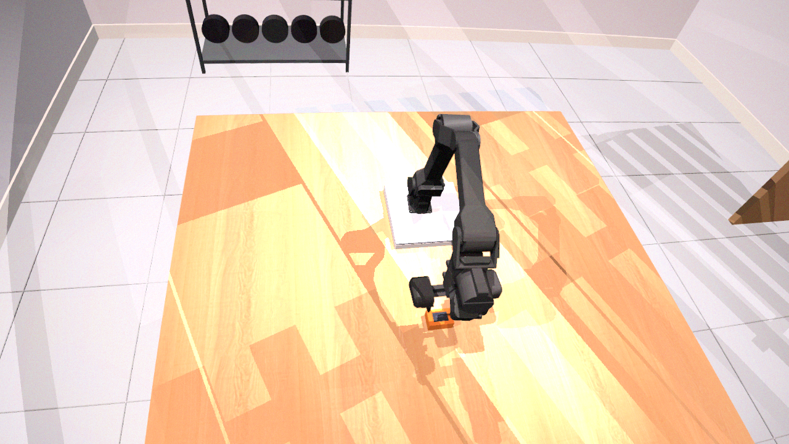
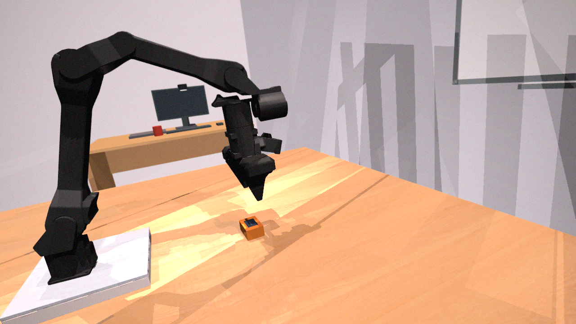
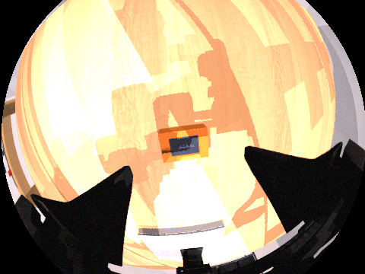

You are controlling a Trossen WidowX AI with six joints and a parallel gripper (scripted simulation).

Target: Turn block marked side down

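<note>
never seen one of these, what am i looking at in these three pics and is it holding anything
It is one black robot arm bolted to a white plate on a wooden table. One picture looks down from above, one from the side, and the round one comes from a camera on the arm's wrist, with its two dark fingers at the bottom. The gripper is open and holds nothing. It hangs above a small orange block, whose dark marked side faces up.
</note>
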